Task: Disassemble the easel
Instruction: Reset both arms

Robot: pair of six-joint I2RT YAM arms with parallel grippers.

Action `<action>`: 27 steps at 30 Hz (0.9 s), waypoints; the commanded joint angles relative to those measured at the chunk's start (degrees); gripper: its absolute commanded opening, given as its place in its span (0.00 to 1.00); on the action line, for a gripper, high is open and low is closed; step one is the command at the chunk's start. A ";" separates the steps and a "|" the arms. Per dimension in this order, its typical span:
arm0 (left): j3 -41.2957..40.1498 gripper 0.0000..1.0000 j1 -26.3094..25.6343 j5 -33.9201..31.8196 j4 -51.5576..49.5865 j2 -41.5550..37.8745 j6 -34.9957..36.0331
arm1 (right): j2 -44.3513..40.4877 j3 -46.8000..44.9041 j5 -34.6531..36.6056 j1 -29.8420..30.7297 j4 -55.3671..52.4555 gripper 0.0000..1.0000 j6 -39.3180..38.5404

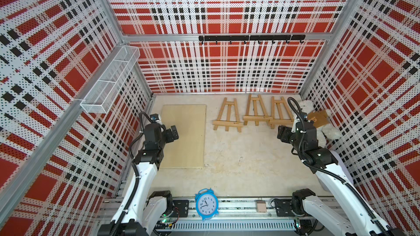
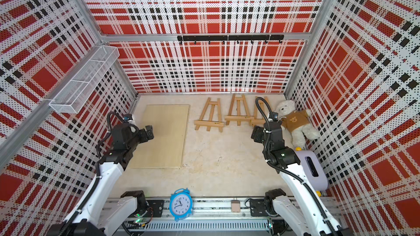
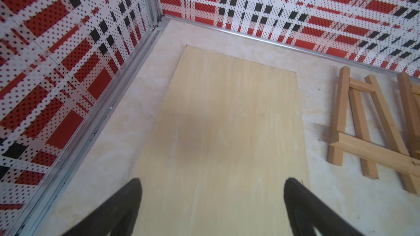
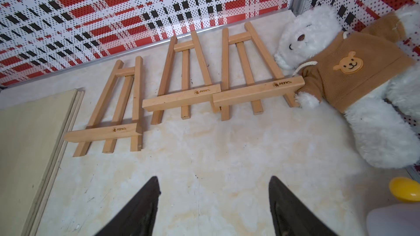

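Plaid-walled cream marbled tabletop point(image 1: 238, 162) | pale plywood board point(image 1: 186, 146) flat, three wooden A-frame easels point(image 4: 181, 96) folded beside | left gripper point(image 3: 212, 181), right gripper point(image 4: 213, 179) spread, empty | advise: lift clear, nudging nothing.

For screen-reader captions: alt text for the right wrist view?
Three wooden easels lie flat in a row on a pale tabletop, beyond the open, empty right gripper. A white teddy bear touches one end easel; a plywood board lies past the other.
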 commanded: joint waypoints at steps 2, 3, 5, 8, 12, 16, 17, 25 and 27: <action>-10.80 0.99 -0.51 -5.17 21.94 -2.92 0.92 | 1.80 -0.21 -1.11 -0.19 1.38 0.78 -0.68; -13.23 0.99 -1.12 -6.05 25.76 -2.82 1.06 | 2.26 -0.26 -1.10 -0.15 2.00 0.78 -0.52; -17.57 0.99 -2.31 -7.85 35.00 -1.04 1.19 | 3.31 -0.40 -1.36 -0.17 3.32 0.79 -0.50; -20.83 0.99 -3.13 -12.04 47.27 7.45 1.85 | 5.47 -0.20 -1.72 -0.21 4.59 0.79 -0.79; -21.26 0.99 -4.65 -12.65 63.80 22.72 3.87 | 8.74 0.99 -1.28 -0.25 4.88 0.81 -2.47; -19.34 0.99 -9.08 -14.08 74.88 34.59 10.04 | 11.08 2.43 0.30 -0.34 4.92 0.82 -4.87; -18.58 0.99 -10.03 -13.84 75.72 37.29 11.23 | 11.57 2.66 0.61 -0.31 5.15 0.83 -5.83; -12.11 1.00 -9.57 -12.96 67.70 40.07 11.44 | 12.56 -4.79 4.39 -2.25 21.44 0.86 -17.32; -12.28 0.99 -10.43 -13.56 68.35 40.21 12.40 | 12.25 -10.42 4.04 -3.95 32.57 0.86 -19.78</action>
